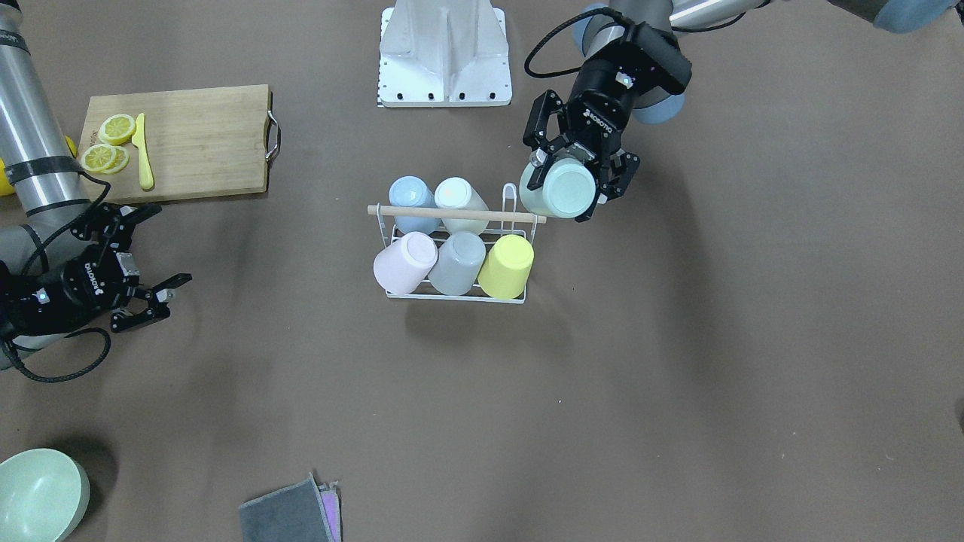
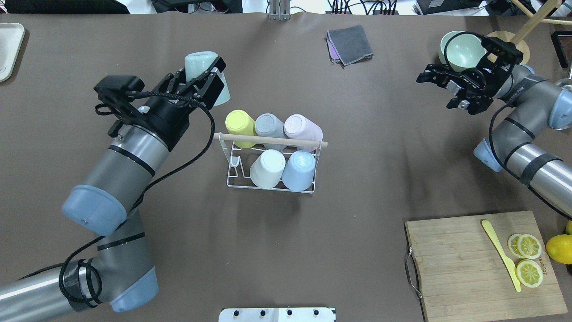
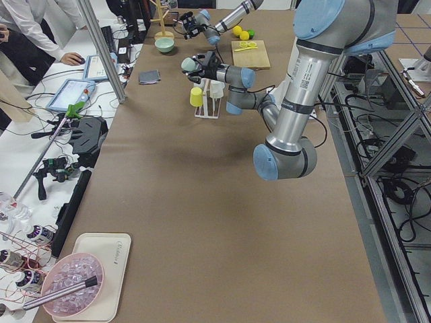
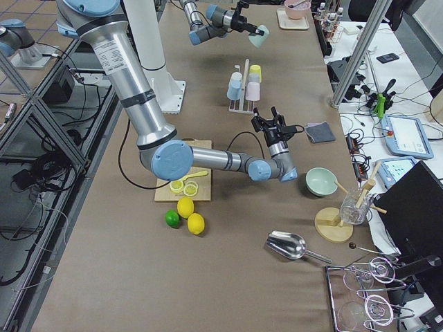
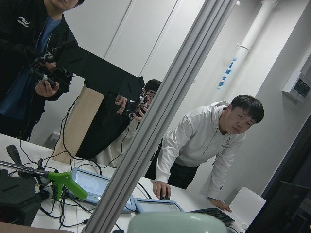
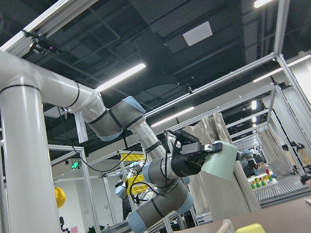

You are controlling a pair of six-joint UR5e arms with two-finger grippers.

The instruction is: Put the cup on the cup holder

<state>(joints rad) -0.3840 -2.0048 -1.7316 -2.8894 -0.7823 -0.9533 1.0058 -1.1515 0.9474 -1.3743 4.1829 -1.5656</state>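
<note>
Left gripper (image 1: 570, 179) is clamped across a mint cup (image 1: 566, 188) and holds it tilted in the air, clear of the table. The cup sits just beside the end of the holder (image 1: 455, 296) on the robot's left, near a bare prong (image 1: 510, 197) at that corner. It is not yet on the holder.

The holder carries five cups: blue (image 1: 411, 197), white (image 1: 456, 199), pink (image 1: 404, 263), grey (image 1: 457, 262) and yellow (image 1: 507, 266).

Right gripper (image 2: 437, 91) has its fingers spread wide and empty, well apart from the holder, near a green bowl (image 2: 462, 50).
</note>
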